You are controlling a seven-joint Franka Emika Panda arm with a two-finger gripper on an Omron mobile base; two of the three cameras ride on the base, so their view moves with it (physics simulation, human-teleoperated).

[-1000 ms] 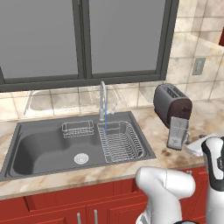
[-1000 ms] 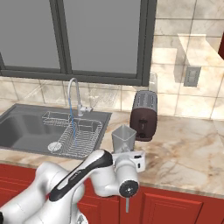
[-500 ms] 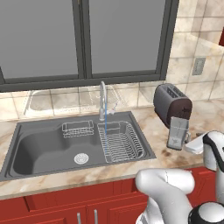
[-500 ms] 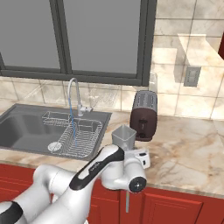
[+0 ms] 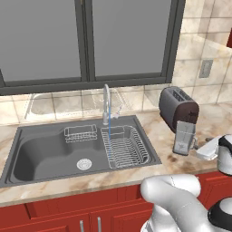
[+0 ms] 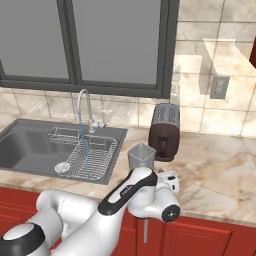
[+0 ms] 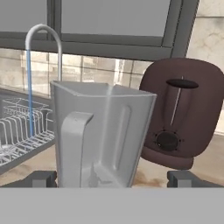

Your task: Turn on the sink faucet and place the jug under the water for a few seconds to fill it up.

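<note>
Nothing on the counter had shifted over the last second; only the arm had moved, its wrist shifting to the right while its jaws stayed spread wide and empty. From the hand view the two fingertips [image 7: 40,178] stood low at either side of the jug [image 7: 99,134], which sat upright between them with its handle turned toward the camera, so the gripper [image 7: 113,179] looked lined up for a grasp not yet made. I could not tell whether the tips had reached the jug's walls or sat just short of them.

The jug [image 6: 141,156] stood on the marble counter [image 6: 215,165] just in front of the toaster [image 6: 164,131], near it but apparently apart, and to the right of the sink [image 5: 43,152]. The faucet [image 5: 107,102] was already running: water [image 5: 109,126] fell in a thin blue line from the spout onto the dish rack [image 5: 124,146] in the right half of the sink. With that done, picking up the jug seemed to be the step in hand. The jug then would have to travel left over the sink's rim and sit under the stream, above the rack, and the toothy closeness of the toaster left little room on that side for a stray finger
</note>
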